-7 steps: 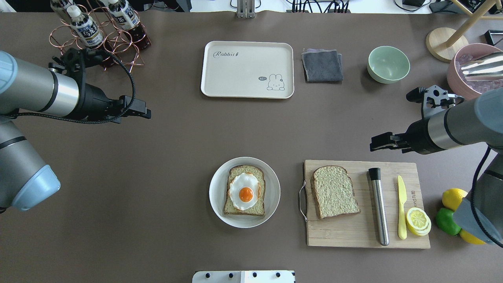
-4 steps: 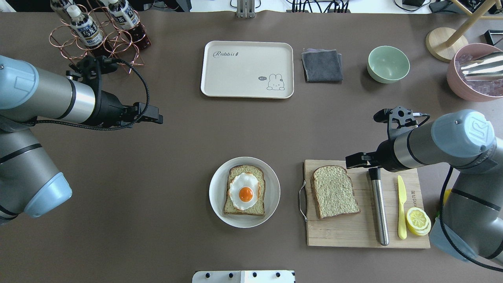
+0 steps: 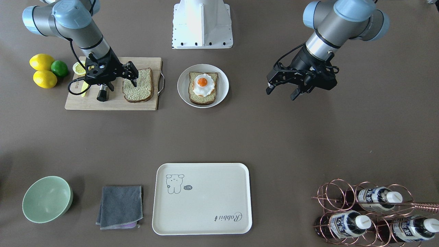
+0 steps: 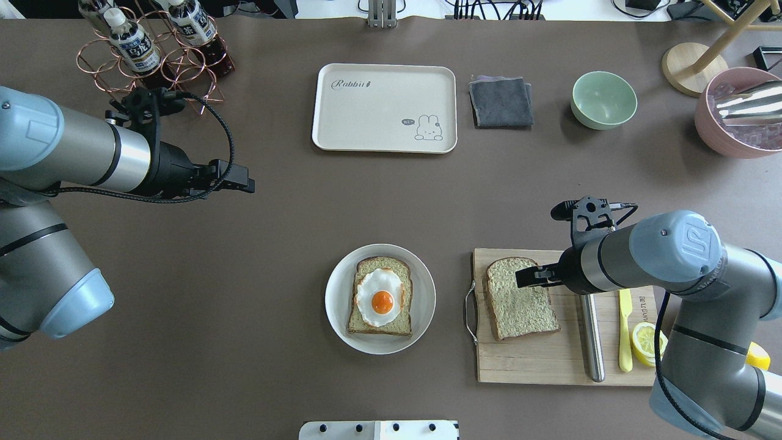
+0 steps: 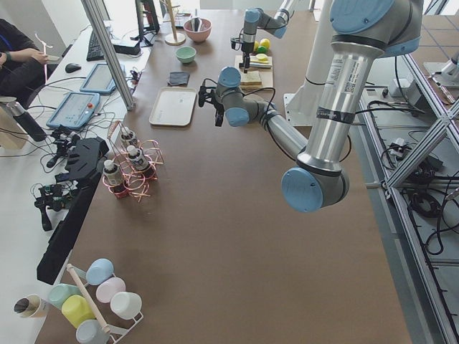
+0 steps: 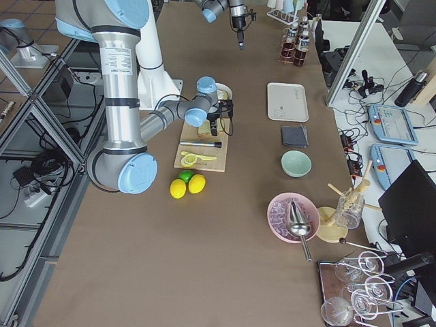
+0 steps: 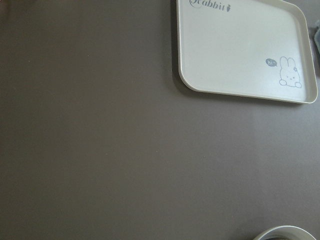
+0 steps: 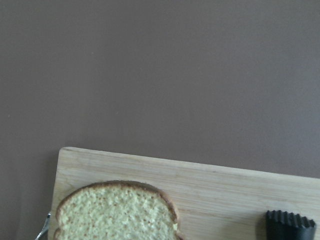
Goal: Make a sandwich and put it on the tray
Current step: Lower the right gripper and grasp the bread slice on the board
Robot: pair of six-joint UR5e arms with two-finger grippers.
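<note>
Assembly incomplete. I find one bread slice (image 4: pixel 379 330) with the egg (image 4: pixel 380 297) on the plate (image 4: pixel 424 305), and the second slice (image 4: pixel 519 305) on the cutting board (image 4: pixel 537 360) right of the plate. My right end effector (image 4: pixel 530 276) hovers over that slice, jaws apart, holding nothing; the left end effector (image 3: pixel 282 92), well left of the plate, likewise. Capping and transfer to the tray (image 4: pixel 385 107) remain

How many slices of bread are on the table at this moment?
2. One slice lies on the round white plate, under the fried egg. The other slice lies bare on the wooden cutting board. No further slice shows.
</note>
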